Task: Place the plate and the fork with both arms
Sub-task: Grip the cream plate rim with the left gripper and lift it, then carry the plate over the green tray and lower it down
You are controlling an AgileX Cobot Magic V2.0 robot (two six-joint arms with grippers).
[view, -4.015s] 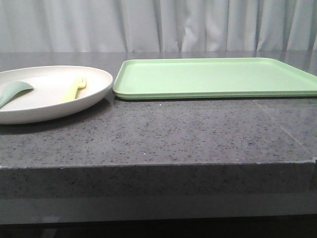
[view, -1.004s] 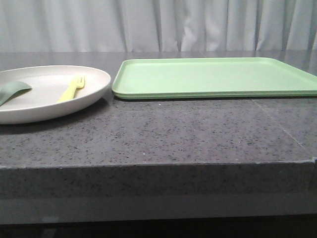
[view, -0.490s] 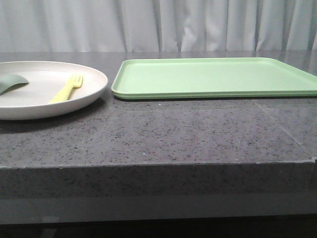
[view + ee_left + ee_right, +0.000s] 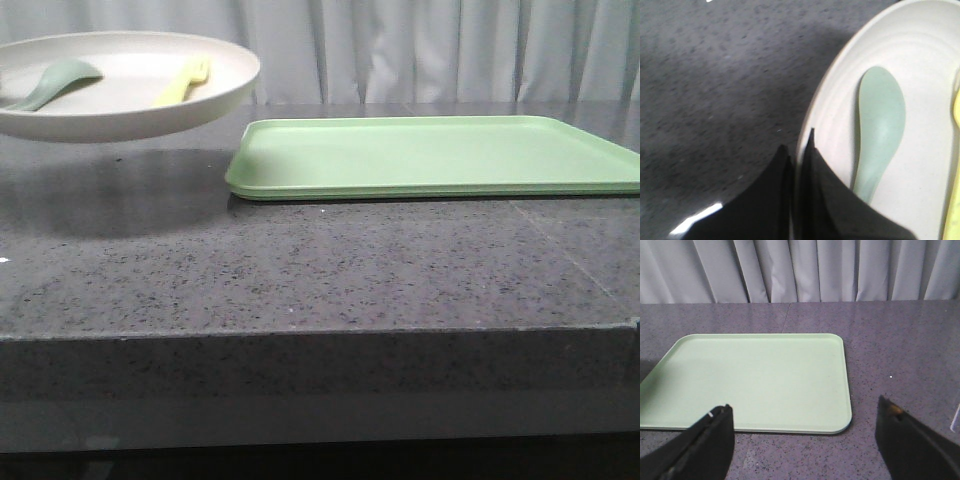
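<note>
The plate point(image 4: 120, 100) is held in the air above the left part of the speckled grey tabletop point(image 4: 330, 270), its soft shadow cast on the stone beneath it. It is carried slightly tilted, with its right edge just beside the near left corner of the light-green tray point(image 4: 430, 155), but higher than it and not touching. The fork point(image 4: 183, 82) is seen lying inside the plate toward its right side, tines pointing away. A blue-green spoon point(image 4: 50, 85) is seen lying in the plate's left part, well apart from the fork.

In the left wrist view, the left gripper point(image 4: 799, 150) is closed narrowly on the plate's rim point(image 4: 812, 115), one black finger on either side of the edge. The spoon point(image 4: 879, 130) is seen lying close to that grip point.

In the right wrist view, the right gripper point(image 4: 805, 440) is held with its fingers point(image 4: 707, 440) spread wide and nothing between them, above the tabletop on the near side of the tray point(image 4: 750, 380). The tray lies flat on the stone with nothing on it.
</note>
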